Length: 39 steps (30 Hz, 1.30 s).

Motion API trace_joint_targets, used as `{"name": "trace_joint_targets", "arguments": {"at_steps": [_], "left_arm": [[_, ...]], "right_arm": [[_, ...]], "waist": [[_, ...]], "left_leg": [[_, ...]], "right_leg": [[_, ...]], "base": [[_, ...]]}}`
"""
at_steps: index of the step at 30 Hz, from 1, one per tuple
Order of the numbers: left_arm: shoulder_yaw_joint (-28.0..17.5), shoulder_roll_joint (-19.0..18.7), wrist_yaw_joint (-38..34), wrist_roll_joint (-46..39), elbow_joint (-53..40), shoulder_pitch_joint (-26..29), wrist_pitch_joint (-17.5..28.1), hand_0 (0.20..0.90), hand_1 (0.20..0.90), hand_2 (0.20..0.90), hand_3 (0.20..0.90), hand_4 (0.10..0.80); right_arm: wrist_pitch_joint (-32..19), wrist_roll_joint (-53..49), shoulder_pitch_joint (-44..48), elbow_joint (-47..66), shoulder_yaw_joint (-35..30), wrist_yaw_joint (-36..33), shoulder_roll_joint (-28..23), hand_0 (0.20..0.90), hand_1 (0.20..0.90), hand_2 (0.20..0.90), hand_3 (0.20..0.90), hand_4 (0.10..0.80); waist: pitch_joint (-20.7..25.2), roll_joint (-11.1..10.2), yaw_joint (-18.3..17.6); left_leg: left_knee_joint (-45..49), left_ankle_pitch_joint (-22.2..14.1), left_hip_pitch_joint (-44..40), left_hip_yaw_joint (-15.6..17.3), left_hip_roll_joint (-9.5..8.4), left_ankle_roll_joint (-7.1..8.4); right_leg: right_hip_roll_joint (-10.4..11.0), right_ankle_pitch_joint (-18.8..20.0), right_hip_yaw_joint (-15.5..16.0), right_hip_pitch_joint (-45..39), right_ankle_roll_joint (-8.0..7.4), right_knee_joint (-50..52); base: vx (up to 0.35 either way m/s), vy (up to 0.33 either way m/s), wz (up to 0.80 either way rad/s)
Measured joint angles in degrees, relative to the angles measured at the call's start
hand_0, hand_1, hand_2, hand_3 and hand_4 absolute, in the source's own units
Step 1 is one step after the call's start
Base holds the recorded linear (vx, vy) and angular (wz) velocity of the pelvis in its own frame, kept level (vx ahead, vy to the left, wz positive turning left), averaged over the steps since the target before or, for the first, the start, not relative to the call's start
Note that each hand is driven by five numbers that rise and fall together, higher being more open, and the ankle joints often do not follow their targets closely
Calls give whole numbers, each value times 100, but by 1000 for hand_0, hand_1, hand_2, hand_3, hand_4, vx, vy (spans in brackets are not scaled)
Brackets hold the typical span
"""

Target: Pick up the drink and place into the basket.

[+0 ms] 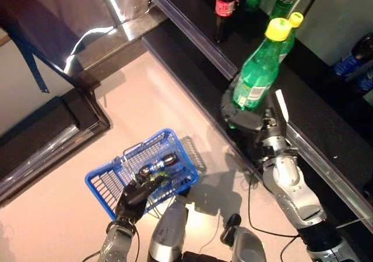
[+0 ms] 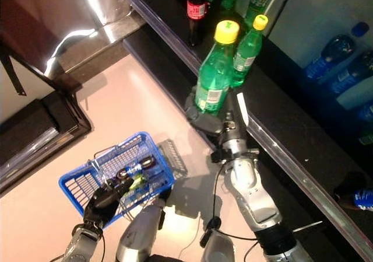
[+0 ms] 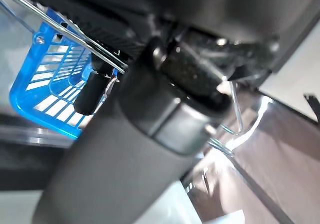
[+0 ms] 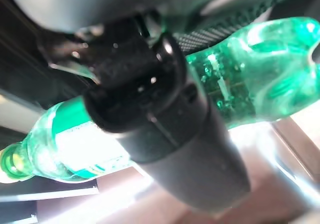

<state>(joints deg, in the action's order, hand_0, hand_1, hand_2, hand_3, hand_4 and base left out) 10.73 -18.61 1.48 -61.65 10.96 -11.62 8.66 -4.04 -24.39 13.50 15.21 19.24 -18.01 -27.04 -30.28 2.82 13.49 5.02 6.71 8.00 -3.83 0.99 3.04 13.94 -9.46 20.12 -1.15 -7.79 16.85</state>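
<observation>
From the head views, the right hand (image 1: pixel 247 119) is wrapped round the base of a green bottle (image 1: pixel 259 69) with a yellow cap, holding it tilted above the dark shelf edge (image 1: pixel 303 139), while the left hand (image 1: pixel 135 195) curls round the wire handle of the blue basket (image 1: pixel 113 177) over pale, open floor (image 1: pixel 64 215). In the left wrist view, the thin metal handle (image 3: pixel 75 37) crosses the basket's blue plastic lattice. In the right wrist view, the clear, ribbed green plastic lies pressed against the dark thumb (image 4: pixel 165 119).

Dim scene, glare on steel (image 1: pixel 125 8), wrist views blurred
</observation>
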Motion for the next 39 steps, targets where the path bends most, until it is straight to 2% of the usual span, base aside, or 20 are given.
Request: {"name": "trace_joint_targets", "arguments": {"at_steps": [6, 12, 17, 24, 33, 39], "left_arm": [[169, -67, 45, -57, -912, 171, -257, 300, 300, 300, 200, 100], [361, -536, 422, -59, -1371, 293, -745, 300, 300, 300, 200, 100], [450, -764, 542, -63, -1452, 297, -1163, 300, 300, 300, 200, 100], [445, -973, 943, -73, -1564, 417, -1362, 300, 300, 300, 200, 100], [400, -1335, 1612, -78, -1677, 436, -1502, 300, 300, 300, 200, 100], [281, -1402, 2062, -188, -1775, 435, -1661, 300, 300, 300, 200, 100]], "right_arm": [[244, -114, 43, 0, 447, -82, 50, 300, 300, 300, 200, 100], [466, -280, 205, -50, 954, -296, 227, 300, 300, 300, 200, 100], [539, -281, 350, -303, 1234, -485, 463, 300, 300, 300, 200, 100], [699, -261, 409, -662, 1380, -621, 622, 300, 300, 300, 200, 100], [867, -39, 470, -1562, 1531, -770, 838, 300, 300, 300, 200, 100], [933, 188, 404, -1993, 1626, -813, 953, 300, 300, 300, 200, 100]], "waist": [[2, -5, 243], [36, -76, 398], [56, -123, 560], [85, -178, 711], [87, -183, 846], [87, -181, 861]], "left_leg": [[6, 20, -35, -175, -62, -14], [7, 24, -119, -470, -142, 23], [8, 13, -162, -525, -147, 40], [7, -19, -160, -629, -167, 80], [7, -6, -162, -704, -230, 63], [6, -12, -163, -716, -250, 59]], "right_leg": [[5, -61, 168, -188, -39, -40], [-16, -151, 327, -486, -76, -155], [-38, -163, 372, -573, -71, -212], [-16, -215, 459, -608, -23, -181], [69, -305, 473, -578, -64, -85], [102, -333, 476, -572, -74, -50]], "base": [[32, -53, 21], [37, -55, 24], [21, -18, 6], [20, -1, 6], [32, 32, 4], [3, 3, 1]]}}
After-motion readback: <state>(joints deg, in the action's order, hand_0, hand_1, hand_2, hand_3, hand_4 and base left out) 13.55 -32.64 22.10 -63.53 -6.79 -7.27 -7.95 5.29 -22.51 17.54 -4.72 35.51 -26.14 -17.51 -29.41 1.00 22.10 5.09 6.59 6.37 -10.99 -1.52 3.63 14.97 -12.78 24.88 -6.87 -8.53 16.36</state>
